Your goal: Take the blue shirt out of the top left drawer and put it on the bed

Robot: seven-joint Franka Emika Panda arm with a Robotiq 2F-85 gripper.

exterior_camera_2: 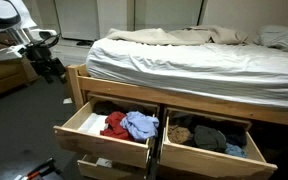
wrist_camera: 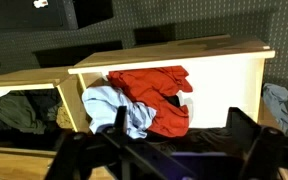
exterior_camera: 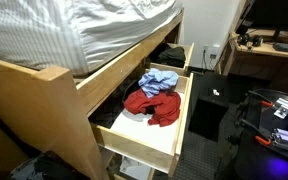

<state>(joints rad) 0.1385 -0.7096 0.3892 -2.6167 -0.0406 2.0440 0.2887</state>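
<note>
The blue shirt [exterior_camera_2: 140,125] lies crumpled in the open top left drawer [exterior_camera_2: 79,130] under the bed [exterior_camera_2: 204,60], touching a red garment [exterior_camera_2: 115,122]. Both also show in an exterior view, the shirt [exterior_camera: 159,82] behind the red garment [exterior_camera: 152,105]. In the wrist view the shirt [wrist_camera: 109,108] lies left of the red garment [wrist_camera: 154,95]. My gripper [exterior_camera_2: 52,68] hangs in the air well left of the drawer and apart from it. Its fingers [wrist_camera: 179,135] stand wide apart and hold nothing.
The neighbouring drawer [exterior_camera_2: 209,135] is open with dark clothes in it. A lower drawer [exterior_camera_2: 104,162] sticks out a little under the top left one. A black cabinet [exterior_camera: 214,100] and a desk [exterior_camera: 269,50] stand beside the bed's end.
</note>
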